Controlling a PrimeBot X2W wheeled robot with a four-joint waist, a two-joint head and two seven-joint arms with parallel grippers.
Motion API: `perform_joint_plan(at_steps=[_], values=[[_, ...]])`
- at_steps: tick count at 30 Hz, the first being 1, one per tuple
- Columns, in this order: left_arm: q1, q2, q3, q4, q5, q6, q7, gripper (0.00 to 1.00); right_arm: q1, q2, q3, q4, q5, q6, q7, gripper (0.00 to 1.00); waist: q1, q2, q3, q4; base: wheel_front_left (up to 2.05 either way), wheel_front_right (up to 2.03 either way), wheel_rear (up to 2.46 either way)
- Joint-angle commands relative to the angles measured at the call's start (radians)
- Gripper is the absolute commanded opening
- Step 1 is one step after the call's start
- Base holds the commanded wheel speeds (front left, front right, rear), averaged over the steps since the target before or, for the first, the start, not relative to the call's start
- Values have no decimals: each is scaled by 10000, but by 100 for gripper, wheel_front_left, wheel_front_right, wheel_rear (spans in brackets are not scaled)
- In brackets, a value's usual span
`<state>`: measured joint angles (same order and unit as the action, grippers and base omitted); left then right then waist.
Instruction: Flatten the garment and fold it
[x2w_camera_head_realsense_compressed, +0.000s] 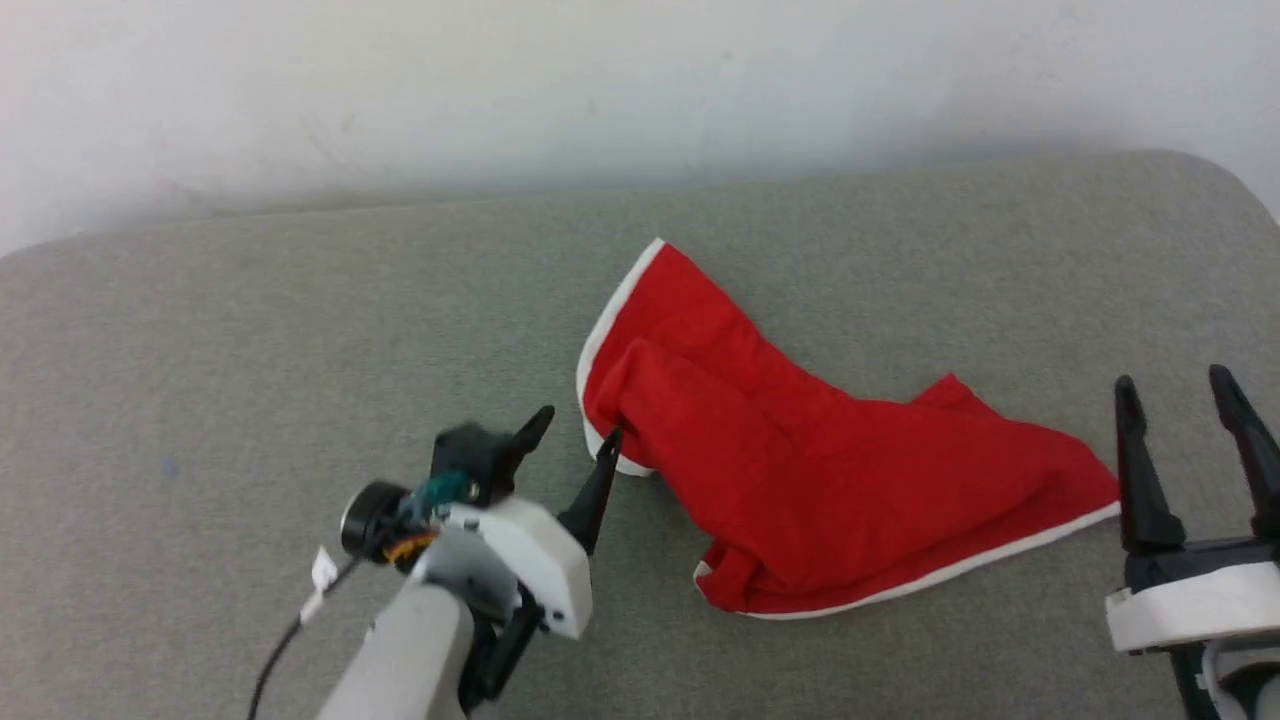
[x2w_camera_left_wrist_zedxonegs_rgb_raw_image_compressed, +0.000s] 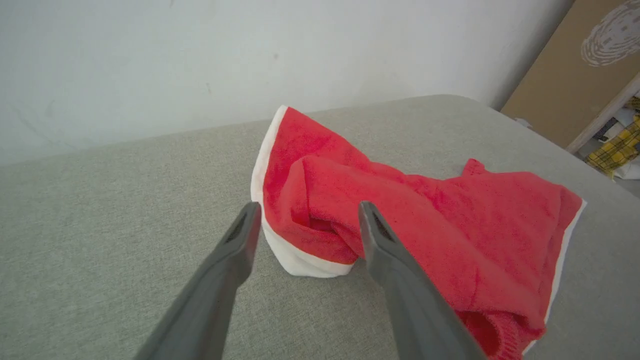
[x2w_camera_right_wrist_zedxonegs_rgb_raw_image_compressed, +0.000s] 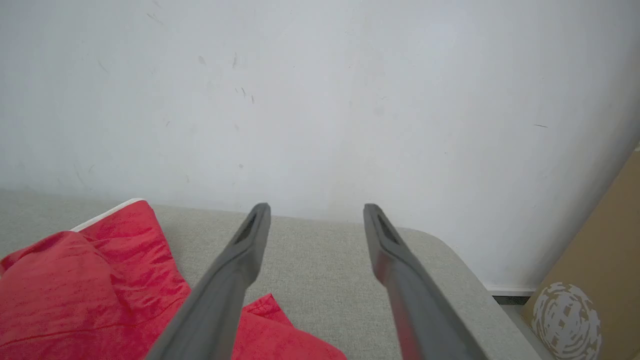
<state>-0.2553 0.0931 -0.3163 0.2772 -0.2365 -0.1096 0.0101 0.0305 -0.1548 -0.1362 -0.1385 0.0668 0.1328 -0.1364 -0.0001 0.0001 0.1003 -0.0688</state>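
The garment (x2w_camera_head_realsense_compressed: 800, 450) is a bright red piece of soft fabric with white trim, lying rumpled and partly doubled over on the grey cushioned surface (x2w_camera_head_realsense_compressed: 250, 330). My left gripper (x2w_camera_head_realsense_compressed: 578, 428) is open just left of the garment's white-edged fold, its fingers straddling that edge (x2w_camera_left_wrist_zedxonegs_rgb_raw_image_compressed: 307, 262) in the left wrist view. My right gripper (x2w_camera_head_realsense_compressed: 1172, 385) is open too, just off the garment's right corner, with nothing between its fingers. In the right wrist view the garment (x2w_camera_right_wrist_zedxonegs_rgb_raw_image_compressed: 75, 295) lies to the lower left of the open fingers (x2w_camera_right_wrist_zedxonegs_rgb_raw_image_compressed: 240, 270).
A white wall (x2w_camera_head_realsense_compressed: 600, 90) runs behind the grey surface. The surface's rounded right edge (x2w_camera_right_wrist_zedxonegs_rgb_raw_image_compressed: 465, 270) drops off near my right gripper. A brown cardboard panel (x2w_camera_left_wrist_zedxonegs_rgb_raw_image_compressed: 570, 70) and yellow checked cloth (x2w_camera_left_wrist_zedxonegs_rgb_raw_image_compressed: 617, 147) stand beyond it.
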Motion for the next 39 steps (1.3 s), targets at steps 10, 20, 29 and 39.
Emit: perform_joint_plan(at_steps=[10, 20, 29, 39], values=[[-3014, 1412, -786, 1476, -1230, -204, 4088, 100, -375, 434, 516, 208, -233, -21, -456, 100, 1, -1, 1581, -1475, 0, 0, 0], [-4154, 2339, -2294, 2728, -2531, -209, 5441, 82, -794, 600, 813, 748, -219, -21, -820, 100, 1, -1, 2123, -1918, 0, 0, 0], [-5341, 3449, -2361, 3260, -2504, 63, 4144, 0, -842, 581, 904, 950, -360, -21, -931, 100, 1, -1, 1939, -1884, 0, 0, 0], [-6563, 4017, -1927, 4117, -1693, 1178, 2431, 0, -1015, 505, 1429, 959, -304, -21, -879, 100, 1, -1, 2235, -1899, 0, 0, 0]])
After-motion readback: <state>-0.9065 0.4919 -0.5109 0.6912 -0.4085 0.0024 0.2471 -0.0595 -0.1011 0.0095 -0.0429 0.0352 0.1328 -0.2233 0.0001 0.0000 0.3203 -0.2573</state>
